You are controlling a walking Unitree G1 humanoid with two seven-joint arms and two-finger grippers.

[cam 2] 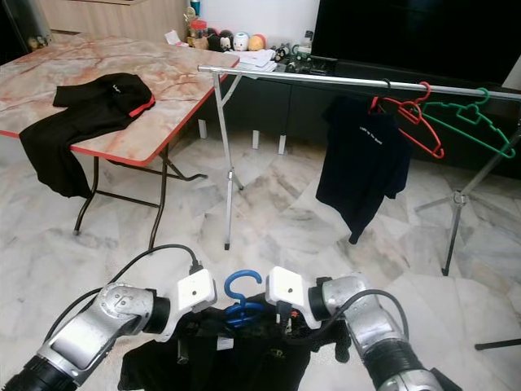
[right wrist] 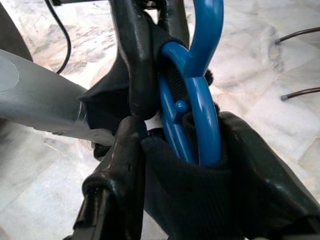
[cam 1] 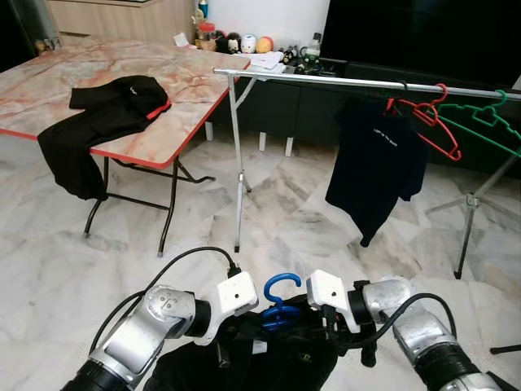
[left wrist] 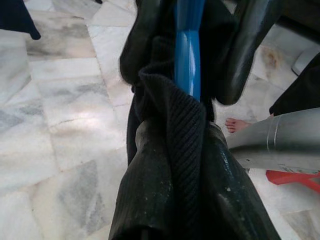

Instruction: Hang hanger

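At the bottom centre of the frame, the left gripper [cam 1: 236, 330] and right gripper [cam 1: 326, 326] meet, both clamped on a blue hanger [cam 1: 279, 303] wearing a black garment [cam 1: 244, 362]; its hook rises between the two white wrist housings. Beyond them, across bare marble floor [cam 1: 285, 220], a metal clothes rail [cam 1: 326, 80] spans the upper right, carrying a dark T-shirt [cam 1: 376, 159], a red hanger [cam 1: 427, 118] and a green hanger [cam 1: 484, 122]. At upper left a folding table [cam 1: 187, 81] holds black clothing [cam 1: 106, 122].
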